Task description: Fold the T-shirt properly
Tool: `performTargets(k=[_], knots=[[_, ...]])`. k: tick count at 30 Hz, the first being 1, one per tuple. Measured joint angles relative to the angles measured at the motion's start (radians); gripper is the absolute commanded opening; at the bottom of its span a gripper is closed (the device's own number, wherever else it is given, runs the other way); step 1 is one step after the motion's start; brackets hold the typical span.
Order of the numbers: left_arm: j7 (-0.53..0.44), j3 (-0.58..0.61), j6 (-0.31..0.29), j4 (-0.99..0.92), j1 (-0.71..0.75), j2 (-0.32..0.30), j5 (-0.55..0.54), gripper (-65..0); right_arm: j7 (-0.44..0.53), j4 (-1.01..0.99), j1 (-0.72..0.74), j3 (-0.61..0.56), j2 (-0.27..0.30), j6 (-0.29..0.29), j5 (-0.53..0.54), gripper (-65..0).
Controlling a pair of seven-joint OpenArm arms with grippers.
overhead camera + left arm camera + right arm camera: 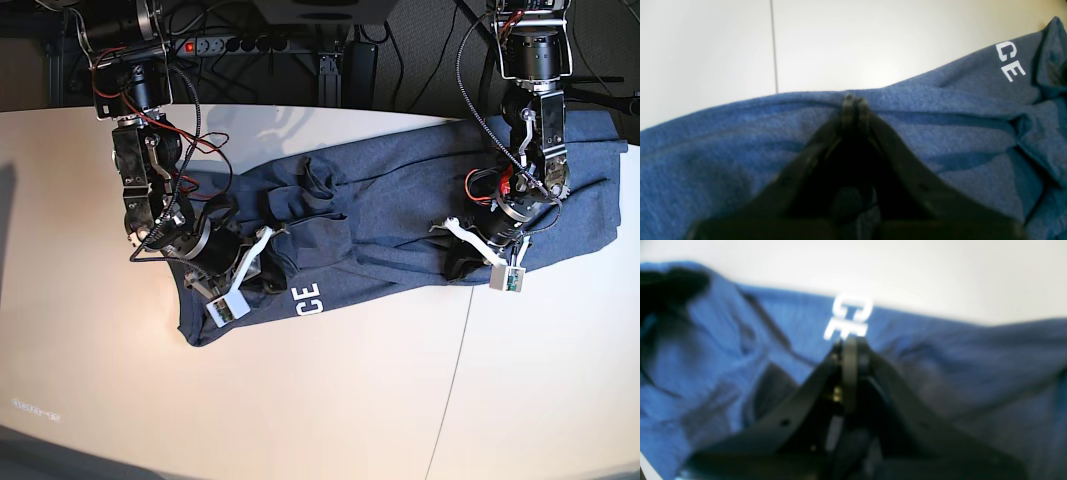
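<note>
Clearly, the folding looks to be at an early stage: the T-shirt (400, 195) lies in a long, rumpled band across the pale counter (400, 400), beneath and around both sets of jaws, with some cloth doubled over but no neat packet formed; the left jaws (475, 262) are closed to their narrowest at the near edge of the cloth, and the right jaws (245, 285) are drawn together too, over the bunched end; whether either pair pinches fabric between the tips I cannot tell

Between the two sets of jaws, nearer the right ones, white letters (307, 299) reading "CE" show on a strip along the near edge, while beyond them a raised clump of folds (318, 190) sits on top; past the left jaws the shirt spreads wider and flatter, running out towards the counter's far corner

As I judge it, a rough lengthwise gathering is all that is done; what seems left is smoothing the clump, squaring the edges beside both jaws, and bringing the ends in to make a compact shape, and folding over those creases now could well lock them in
</note>
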Motion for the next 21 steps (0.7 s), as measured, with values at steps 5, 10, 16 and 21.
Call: performTargets(k=[5,10,16,21], knots=[[0.002,0.0,0.0,0.0,0.0,0.0,0.0,-65.0,0.087,-0.099,0.006,-0.009,0.004,0.0,-0.052,-65.0],[0.065,0.0,-0.004,0.068,0.003,-0.003,0.01,-65.0,0.128,-0.149,0.011,-0.009,0.03,0.0,-0.039,-65.0],[0.09,-0.01,-0.004,0.139,0.0,-0.016,-0.026,-65.0,0.137,-0.159,0.014,-0.01,0.094,0.0,-0.032,-65.0],[0.097,-0.032,-0.005,0.138,0.003,-0.02,-0.027,-65.0,0.141,-0.159,0.014,-0.008,0.126,0.0,-0.032,-65.0]])
